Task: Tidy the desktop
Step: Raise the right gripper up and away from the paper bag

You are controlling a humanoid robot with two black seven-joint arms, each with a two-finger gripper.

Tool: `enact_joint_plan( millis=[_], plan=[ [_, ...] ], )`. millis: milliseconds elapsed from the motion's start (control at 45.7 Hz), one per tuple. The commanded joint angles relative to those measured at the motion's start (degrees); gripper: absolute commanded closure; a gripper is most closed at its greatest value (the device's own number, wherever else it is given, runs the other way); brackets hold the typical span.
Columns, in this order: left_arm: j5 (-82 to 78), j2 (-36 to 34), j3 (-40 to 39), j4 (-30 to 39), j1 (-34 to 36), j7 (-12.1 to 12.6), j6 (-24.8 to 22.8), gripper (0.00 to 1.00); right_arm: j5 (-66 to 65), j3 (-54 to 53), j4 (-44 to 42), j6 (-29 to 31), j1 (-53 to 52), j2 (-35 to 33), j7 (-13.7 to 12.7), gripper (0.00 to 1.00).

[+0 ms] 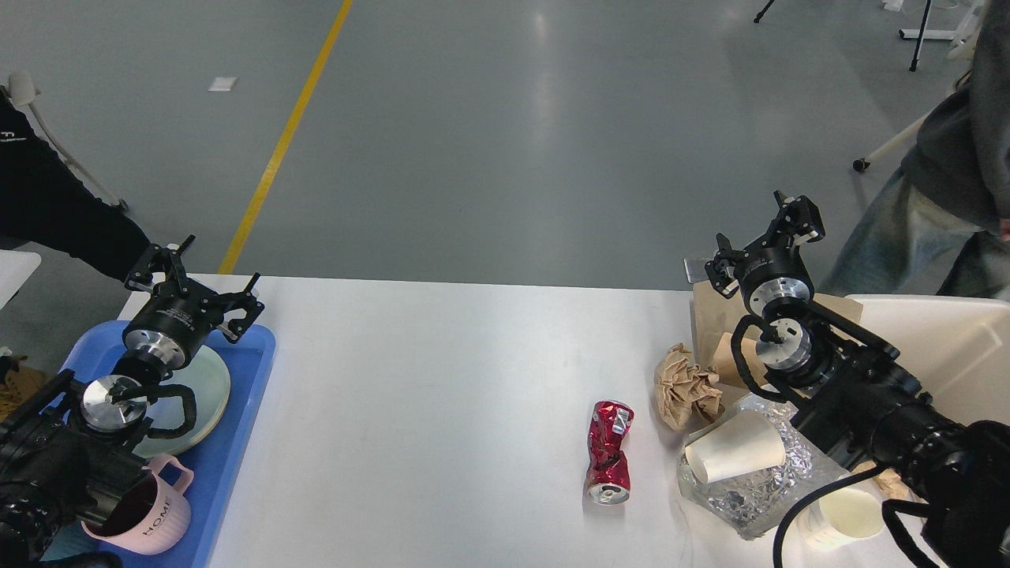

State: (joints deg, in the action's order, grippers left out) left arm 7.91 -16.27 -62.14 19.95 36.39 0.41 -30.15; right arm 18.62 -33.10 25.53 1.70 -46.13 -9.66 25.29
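White desktop (442, 394) — pink "HOME" mug (146, 513)

Crushed red can (610, 462); paper cup (735, 457); pink mug (147, 510)

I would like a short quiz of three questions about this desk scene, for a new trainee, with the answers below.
1. True or false: the crushed red metal can lies on its side on the large white rectangular desktop.
2. Which container holds the pink plastic mug? A) the blue plastic tray B) the beige plastic bin
3. Fill in: the white paper cup lies tipped over on a sheet of crumpled silver ____.

Key: 1 true; 2 A; 3 foil.
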Motion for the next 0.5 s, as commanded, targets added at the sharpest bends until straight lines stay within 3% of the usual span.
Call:
enact_joint_plan(
  millis=[0, 263, 482],
  plan=[
    [0.0, 0.01, 0.0, 0.0, 0.0, -0.06, 0.0, 0.03, -0.69, 0.05, 0.14, 0.15, 0.43, -0.18, 0.2, 0.0],
    [0.0, 0.01, 0.0, 0.0, 0.0, 0.03, 0.0, 0.03, -2.18, 0.66, 0.93, 0.23, -1.41, -2.38, 0.2, 0.0],
    [0.0, 0.01, 0.0, 0.0, 0.0, 0.03, 0.0, 0.03, -11.06, 11.99, 1.01, 0.23, -6.07, -2.38, 0.2, 0.0]
  ],
)
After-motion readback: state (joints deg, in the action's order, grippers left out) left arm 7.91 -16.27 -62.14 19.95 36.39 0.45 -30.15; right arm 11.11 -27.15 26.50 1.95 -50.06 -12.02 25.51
